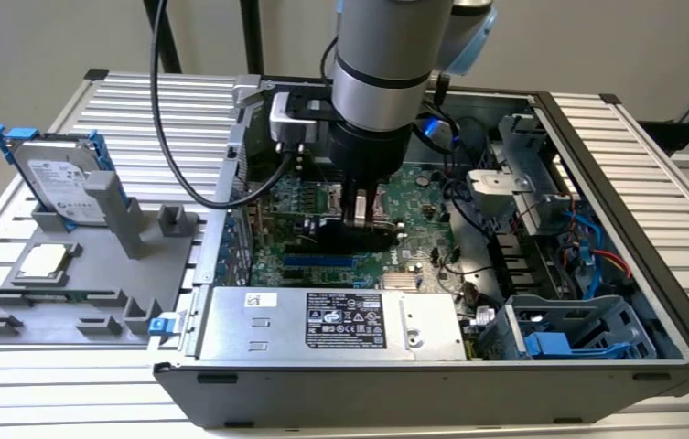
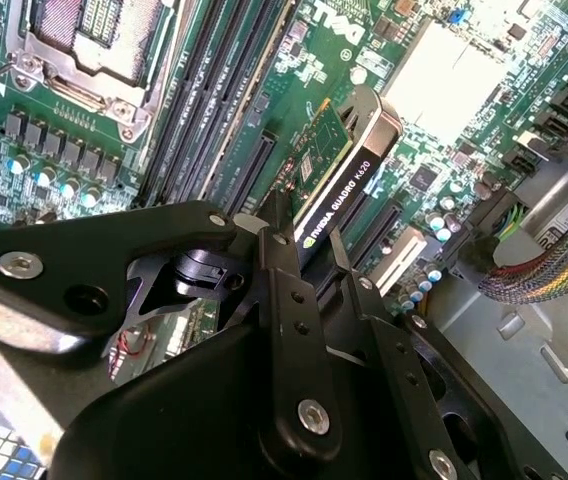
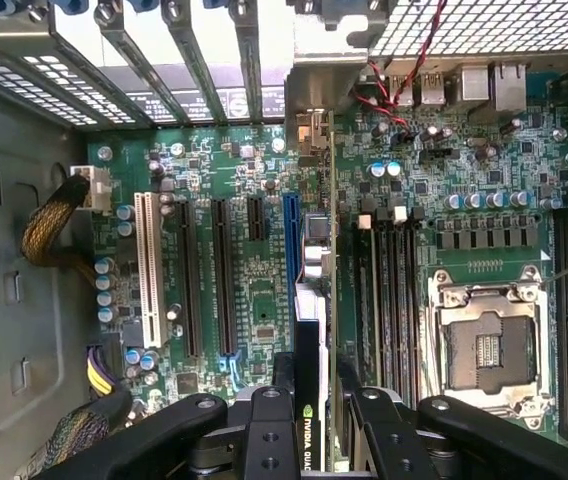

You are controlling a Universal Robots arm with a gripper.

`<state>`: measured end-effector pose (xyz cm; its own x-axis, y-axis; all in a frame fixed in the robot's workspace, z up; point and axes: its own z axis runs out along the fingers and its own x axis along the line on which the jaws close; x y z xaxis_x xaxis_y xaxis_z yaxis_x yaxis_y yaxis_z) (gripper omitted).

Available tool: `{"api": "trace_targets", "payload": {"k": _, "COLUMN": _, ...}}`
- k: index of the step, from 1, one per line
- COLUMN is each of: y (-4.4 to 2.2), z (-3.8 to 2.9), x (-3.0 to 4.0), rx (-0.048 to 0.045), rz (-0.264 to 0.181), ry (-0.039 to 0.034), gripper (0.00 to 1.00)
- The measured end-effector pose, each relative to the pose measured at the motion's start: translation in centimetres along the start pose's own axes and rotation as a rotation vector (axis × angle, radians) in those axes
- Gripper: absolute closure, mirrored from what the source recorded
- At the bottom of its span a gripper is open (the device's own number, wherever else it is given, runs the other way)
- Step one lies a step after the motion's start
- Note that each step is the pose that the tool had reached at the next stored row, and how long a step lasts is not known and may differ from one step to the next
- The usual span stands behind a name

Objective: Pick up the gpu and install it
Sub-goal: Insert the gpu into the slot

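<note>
One thin card, the gpu (image 3: 316, 300), stands on edge inside the open computer case (image 1: 637, 229), clamped between the two black metal fingers (image 2: 294, 330) of the gripper (image 1: 362, 206). In the second wrist view the gpu (image 2: 339, 185) shows a green circuit face on one side and a glossy black cooler shell with a rounded corner on the other. In the first wrist view its lower edge sits over the motherboard (image 3: 254, 310) just beside the long blue expansion slot (image 3: 290, 250); I cannot tell whether it is seated in a slot or only hovering above it.

Around it the board is a dense green plane studded with small cylindrical capacitors, black slots and one white slot (image 3: 147, 270). To one side lies the empty CPU socket (image 3: 489, 345), a square steel frame with a bare grid of contacts, next to parallel black memory slots (image 2: 209, 90).

From the exterior view, the arm (image 1: 381, 55) drops straight down into the case, a smooth silver-grey cylinder ending in a black wrist. A boxy matte-silver power supply (image 1: 332, 325) fills the near edge of the case. On the exterior view's left, on the ribbed aluminium table (image 1: 76, 402), a grey plastic fixture (image 1: 100, 265) holds a silver hard drive (image 1: 61, 183) upright in a blue frame, and a small square CPU chip (image 1: 47, 262) lies flat.
</note>
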<state>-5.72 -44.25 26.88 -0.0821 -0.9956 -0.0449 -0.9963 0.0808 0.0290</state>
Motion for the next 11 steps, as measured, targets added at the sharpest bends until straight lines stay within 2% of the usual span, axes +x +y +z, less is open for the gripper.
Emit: {"api": "trace_targets", "payload": {"k": 11, "y": 0.3, "z": 0.04, "x": 0.55, "rx": -0.0003, "rz": -0.005, "ry": 0.0002, "gripper": 1.0}}
